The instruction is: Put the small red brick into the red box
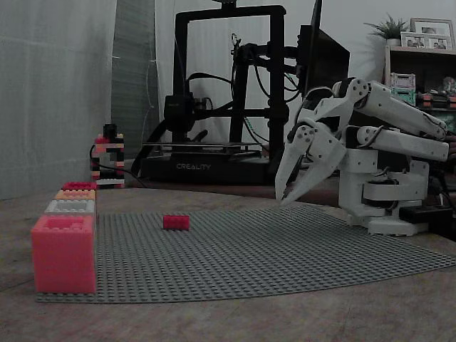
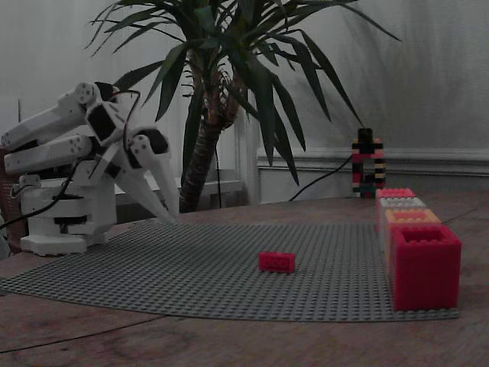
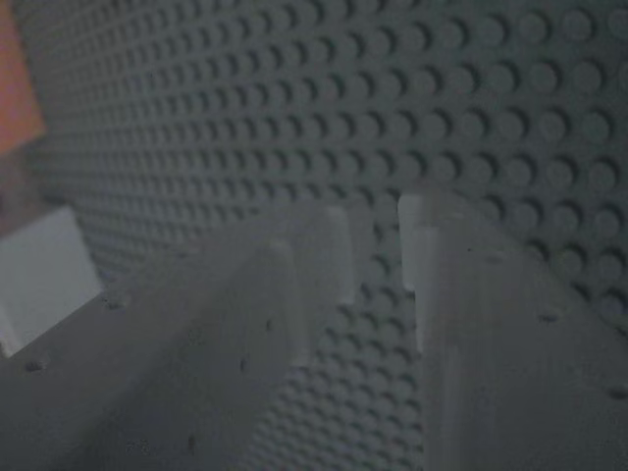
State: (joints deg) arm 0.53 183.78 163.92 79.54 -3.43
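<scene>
Red brick looks light, rigid and slick, so pinching its long flat sides seems best. Claw hangs shut, holding nothing.

The room is dim and greyish, with no strong light anywhere. A brown wooden table fills the foreground, and a grey studded mat lies flat on it. Behind the table stands a black 3D printer with loose cables hanging from its frame. A pale curtain hangs to its left in that overhead view. At the far right is a shelf with a small potted plant and picture frames on top. From the other side, a tall plant with long leaves rises before a plain pale wall with a white moulding low along it.
</scene>
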